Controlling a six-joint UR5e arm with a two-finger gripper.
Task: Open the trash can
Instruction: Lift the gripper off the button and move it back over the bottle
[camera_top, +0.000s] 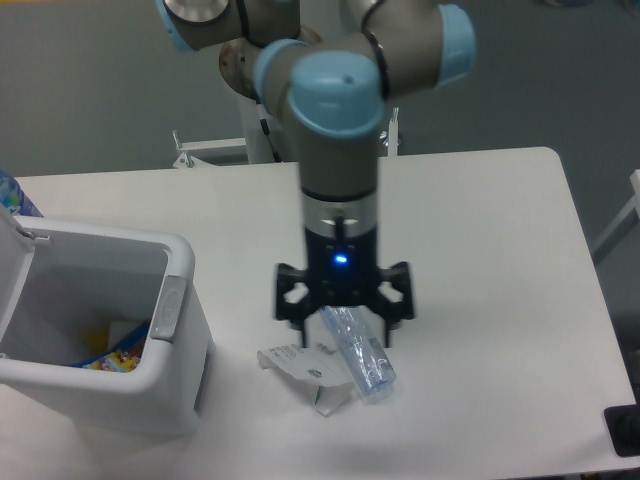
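Observation:
The white trash can (185, 385) stands at the table's front left. Its lid (12, 275) is swung up and back at the left edge, so the inside shows. The grey latch button (167, 310) sits on the right rim. My gripper (343, 335) points down at a slant over the middle of the table, to the right of the can and apart from it. Its jaws are spread wide. A crushed clear plastic bottle (362, 362) lies on the table, well below the fingers. The fingers do not touch it.
A crumpled white carton (305, 372) lies on the table next to the bottle. Colourful wrappers and white paper (115, 352) lie in the bottom of the can. A blue patterned object (15, 195) shows at the far left edge. The white table (480, 260) ends at the right.

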